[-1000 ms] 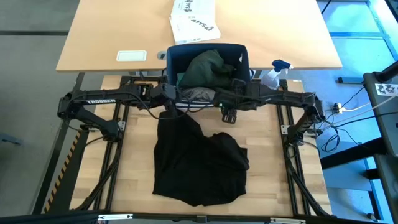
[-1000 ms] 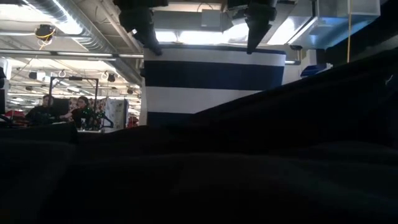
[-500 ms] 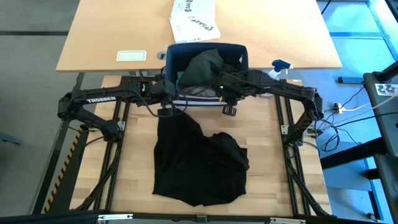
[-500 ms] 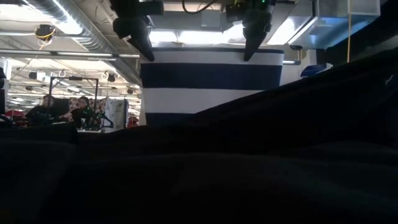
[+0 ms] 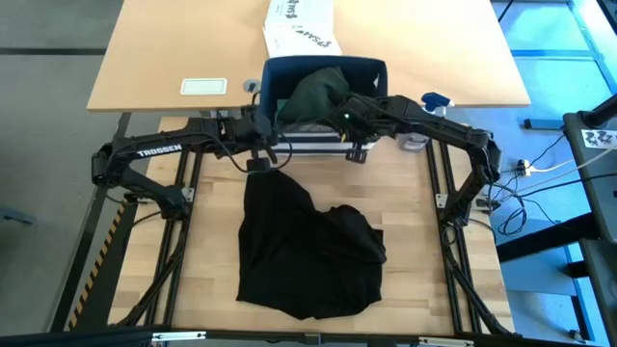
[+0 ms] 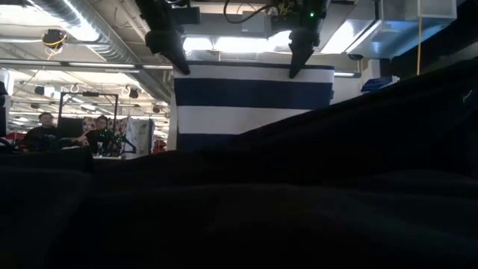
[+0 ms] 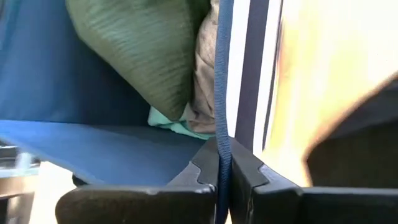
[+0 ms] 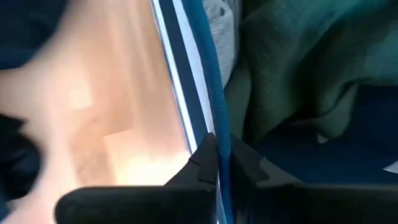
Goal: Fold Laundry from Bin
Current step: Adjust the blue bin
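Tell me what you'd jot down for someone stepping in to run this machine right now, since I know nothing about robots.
Left gripper: fingers shut on the near rim of the bin, towards its left corner.
Right gripper: fingers shut on the same rim, towards the right corner.
Bin: at the table's far edge, holding a dark green garment on top, with light grey cloth and a bit of teal cloth beneath.
Black garment: out of the bin, lying rumpled and unfolded in the middle of the table.
Done: one garment is out.
Left: fold the black one, then take out and fold the rest.
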Action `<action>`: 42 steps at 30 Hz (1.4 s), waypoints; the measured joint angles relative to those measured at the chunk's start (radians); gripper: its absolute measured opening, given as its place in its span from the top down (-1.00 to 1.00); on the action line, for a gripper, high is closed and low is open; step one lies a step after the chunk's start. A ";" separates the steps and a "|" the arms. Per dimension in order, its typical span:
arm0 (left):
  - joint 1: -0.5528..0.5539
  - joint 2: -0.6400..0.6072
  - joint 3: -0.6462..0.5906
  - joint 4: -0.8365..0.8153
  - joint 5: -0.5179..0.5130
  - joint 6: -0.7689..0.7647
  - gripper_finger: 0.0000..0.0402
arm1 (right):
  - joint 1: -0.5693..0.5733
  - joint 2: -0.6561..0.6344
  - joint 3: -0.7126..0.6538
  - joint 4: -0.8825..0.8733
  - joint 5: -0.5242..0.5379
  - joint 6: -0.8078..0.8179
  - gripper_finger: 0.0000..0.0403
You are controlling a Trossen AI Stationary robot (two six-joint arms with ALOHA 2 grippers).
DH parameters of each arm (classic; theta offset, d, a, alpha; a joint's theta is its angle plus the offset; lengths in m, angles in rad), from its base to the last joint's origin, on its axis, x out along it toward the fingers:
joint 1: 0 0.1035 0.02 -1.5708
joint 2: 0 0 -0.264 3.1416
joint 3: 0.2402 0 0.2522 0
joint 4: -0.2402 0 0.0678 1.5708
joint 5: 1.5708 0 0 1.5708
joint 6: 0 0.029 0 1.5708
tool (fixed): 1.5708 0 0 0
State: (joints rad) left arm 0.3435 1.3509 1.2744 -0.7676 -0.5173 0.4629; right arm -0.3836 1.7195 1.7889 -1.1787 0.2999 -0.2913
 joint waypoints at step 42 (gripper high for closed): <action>0.429 0.141 0.089 0.222 0.260 0.218 0.95 | -0.278 0.076 0.001 0.419 -0.109 -0.132 0.94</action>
State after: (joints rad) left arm 0.7721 1.4914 1.3630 -0.5456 -0.2568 0.6808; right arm -0.6615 1.7958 1.7903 -0.7597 0.1906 -0.4234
